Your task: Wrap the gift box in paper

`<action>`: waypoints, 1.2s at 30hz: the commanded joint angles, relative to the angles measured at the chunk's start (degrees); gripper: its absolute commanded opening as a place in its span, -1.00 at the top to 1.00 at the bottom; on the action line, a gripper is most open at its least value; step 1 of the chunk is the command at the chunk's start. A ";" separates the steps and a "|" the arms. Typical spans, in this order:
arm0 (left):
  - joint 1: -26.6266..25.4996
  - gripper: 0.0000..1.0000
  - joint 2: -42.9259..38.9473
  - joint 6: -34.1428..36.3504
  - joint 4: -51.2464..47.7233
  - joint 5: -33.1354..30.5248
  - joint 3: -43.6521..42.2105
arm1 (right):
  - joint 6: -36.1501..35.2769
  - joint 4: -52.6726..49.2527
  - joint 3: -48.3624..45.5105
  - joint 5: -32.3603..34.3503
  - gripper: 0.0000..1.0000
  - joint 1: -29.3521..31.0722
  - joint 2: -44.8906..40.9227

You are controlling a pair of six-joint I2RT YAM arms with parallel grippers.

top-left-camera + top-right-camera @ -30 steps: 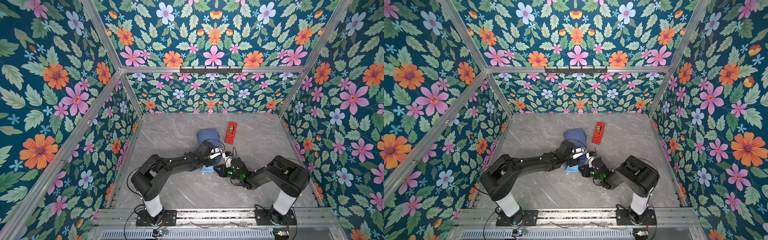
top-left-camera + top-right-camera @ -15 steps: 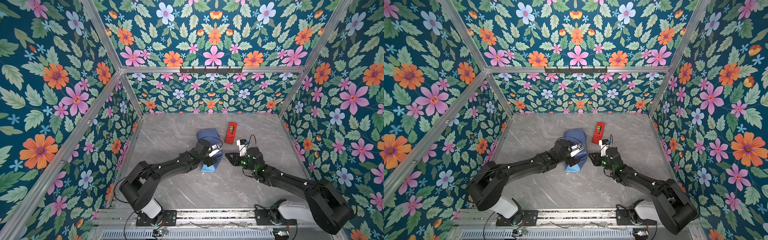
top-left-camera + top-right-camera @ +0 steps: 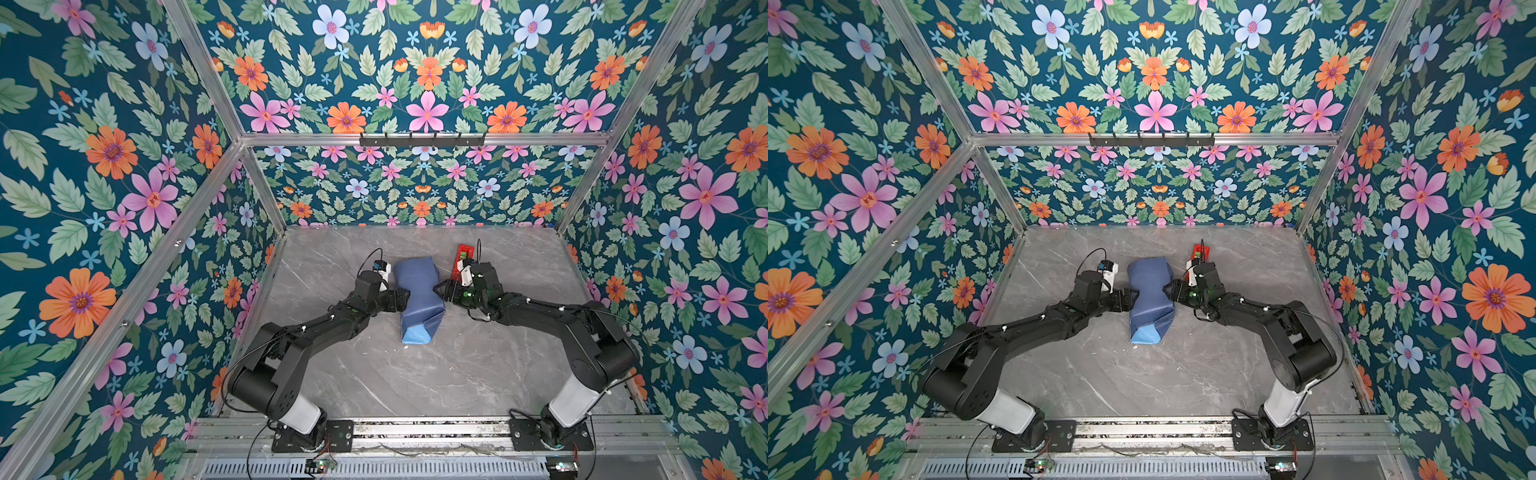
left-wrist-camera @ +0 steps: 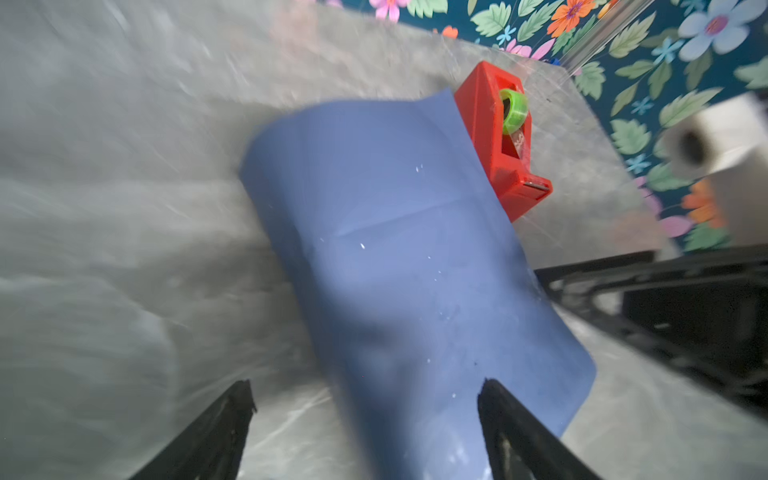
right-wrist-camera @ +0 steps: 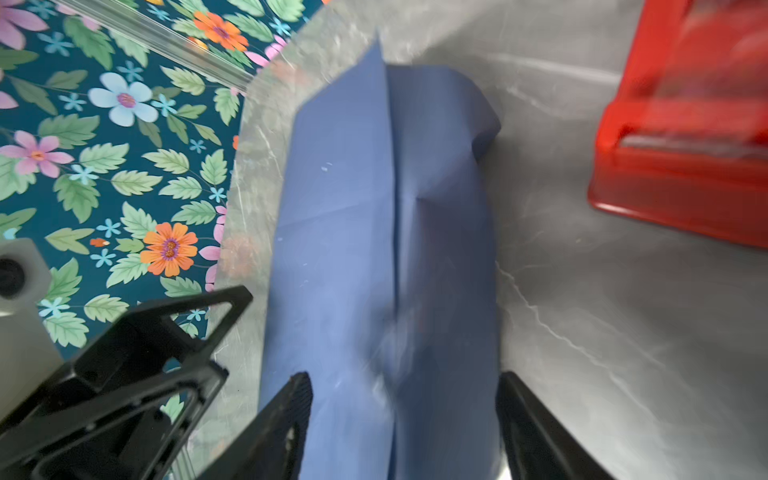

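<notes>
Two grippers at one bundle, mid-table. Paper [image 3: 417, 299] lying as a long, dark slate-blue wrap on the grey marbled table [image 3: 415, 386], running from near to far, pinched narrow at the middle and wider at both ends. Lighter sky-blue face showing only at the near end, folded into angled flaps [image 3: 1148, 332]. Gift box hidden in every view, with nothing but paper on show.

Left gripper [image 3: 403, 298] pointing in from the left at the narrow waist of the paper. Right gripper [image 3: 441, 291] facing the same waist from the opposite side, equally plain in both top views.

From the left wrist: black fingers [image 4: 239, 407] spread wide, paper [image 4: 395, 249] running up between them, jaws open. From the right wrist: fingers [image 5: 299, 399] likewise well apart, straddling the paper [image 5: 353, 228], with a lengthwise seam down its upper face. Contact between fingertips and paper impossible to judge through the blur.

Red tape dispenser [image 4: 494, 145] standing on the table just beside the far right corner of the paper, with a green roll [image 4: 513, 110] in its cradle. Partly covered by the right wrist in a top view [image 3: 464, 251]. Both arm bases bolted to the metal rail [image 3: 415, 430] along the near edge of the table.
</notes>
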 commanded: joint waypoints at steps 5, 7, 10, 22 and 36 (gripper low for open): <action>-0.40 -0.44 6.11 -8.90 5.25 10.43 2.64 | 2.01 2.33 0.28 -6.03 -0.31 0.01 1.97; -1.01 -0.41 6.61 -9.58 6.57 11.27 1.99 | 2.45 2.99 -1.10 -6.45 -0.24 0.12 1.00; -2.32 -0.39 6.82 -10.79 8.19 12.44 1.11 | 3.33 4.08 -4.63 -6.04 -0.17 0.55 -1.49; -2.10 -0.62 -5.87 -9.13 3.79 1.51 -8.35 | -3.49 -11.09 -15.40 10.91 -0.41 2.38 -23.83; -2.24 0.13 -16.54 -6.39 -3.46 -4.34 -19.02 | -16.55 -20.87 3.76 7.12 0.14 12.77 -12.70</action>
